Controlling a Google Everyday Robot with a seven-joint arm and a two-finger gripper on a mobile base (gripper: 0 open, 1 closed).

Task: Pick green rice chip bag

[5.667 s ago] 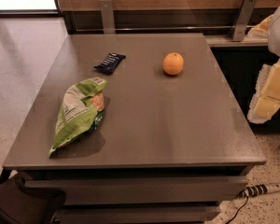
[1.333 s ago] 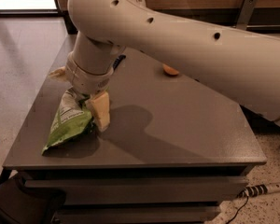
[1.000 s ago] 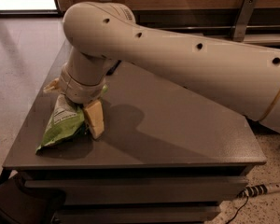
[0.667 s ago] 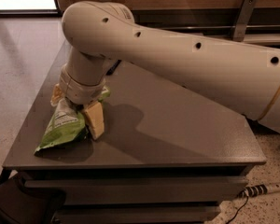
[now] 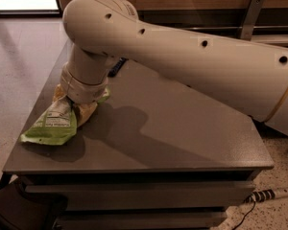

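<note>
- The robot's thick cream arm (image 5: 192,56) reaches in from the right edge of the frame to the upper left, then bends down onto a grey table (image 5: 182,133).
- The gripper (image 5: 76,110) is at the left centre of the frame, down on the upper end of the green rice chip bag (image 5: 53,127). It is partly open and closing, but the wrist covers it, so I cannot tell whether it has hold of the bag.
- The bag lies near the table's left edge, with its lower end tipped up off the surface and pointing toward the lower left corner.
- A dark blue wrapper (image 5: 116,67) peeks out behind the arm, apart from the bag.
- My judgement: I should close firmly on the crinkly film, then lift slowly and straight up, watching for slip.
</note>
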